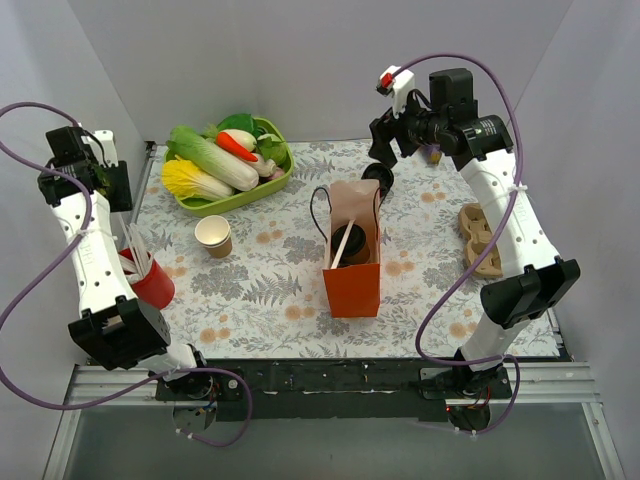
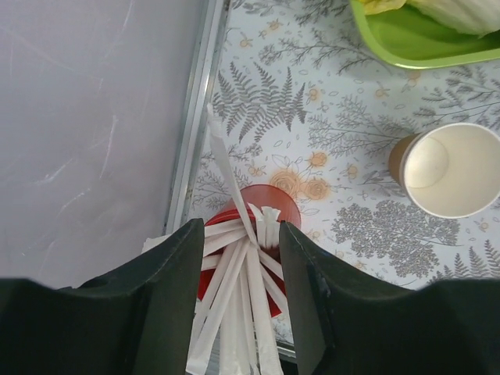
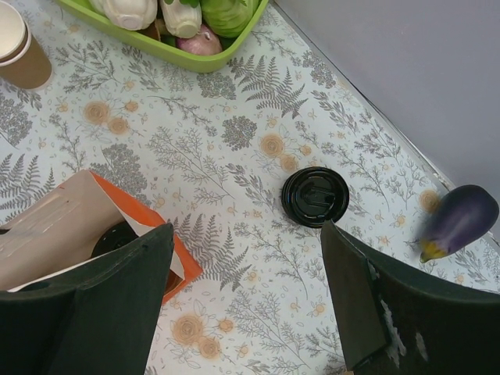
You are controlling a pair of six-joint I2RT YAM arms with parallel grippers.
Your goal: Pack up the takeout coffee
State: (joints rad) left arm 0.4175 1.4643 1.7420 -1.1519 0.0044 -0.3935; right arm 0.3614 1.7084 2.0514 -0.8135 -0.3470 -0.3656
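Note:
An open kraft cup (image 1: 213, 236) with no lid stands left of centre; it also shows in the left wrist view (image 2: 457, 168) and the right wrist view (image 3: 19, 55). The orange paper bag (image 1: 352, 285) stands upright in the middle, with a black-lidded cup (image 1: 357, 243) and a white straw inside. A round black lid (image 3: 315, 196) sits on the table behind the bag (image 1: 377, 175); I cannot tell if a cup is under it. My right gripper (image 3: 246, 230) is open and empty, above the table between bag and lid. My left gripper (image 2: 241, 226) is open, above a red cup of wrapped straws (image 2: 262, 205).
A green tray (image 1: 262, 186) of toy vegetables sits at the back left. A purple eggplant (image 3: 461, 219) lies near the back wall. A cardboard cup carrier (image 1: 480, 240) lies at the right. The red straw cup (image 1: 150, 283) is at the left edge.

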